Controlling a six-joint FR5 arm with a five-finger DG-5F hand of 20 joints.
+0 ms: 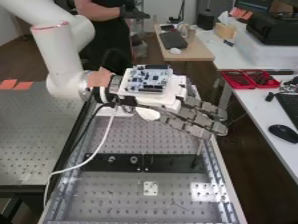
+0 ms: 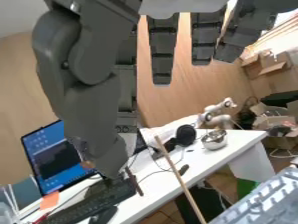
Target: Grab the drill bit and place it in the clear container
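The hand (image 1: 193, 119) is partly closed. Its thumb (image 2: 90, 107) and a finger pinch the drill bit (image 1: 199, 148). The bit points down over one end of the black bar (image 1: 169, 162). I can't tell if they touch.

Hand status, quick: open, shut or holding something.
Hand: over the bench; whether it is open, shut or holding something cannot be told.
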